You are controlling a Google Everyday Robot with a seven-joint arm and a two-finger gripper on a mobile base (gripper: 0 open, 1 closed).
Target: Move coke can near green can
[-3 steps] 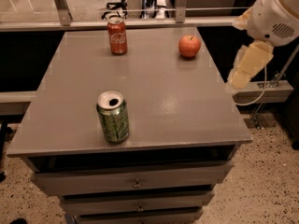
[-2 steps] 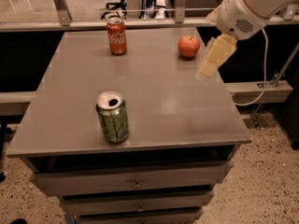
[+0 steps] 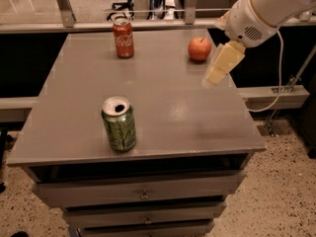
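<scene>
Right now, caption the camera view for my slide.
Above the table, the gripper hovers by the apple; coke can at back, green can at front.

Extends in from the upper right corner of the frame as a bulky white rounded arm (image 3: 279,1), slanting down and to the left. Ends in a round white wrist housing (image 3: 249,26) with a small vent grille on its face. Carries the cream-coloured plastic gripper (image 3: 214,76) just below that housing, right of centre in the upper half, tilted with the tip pointing down-left.
</scene>
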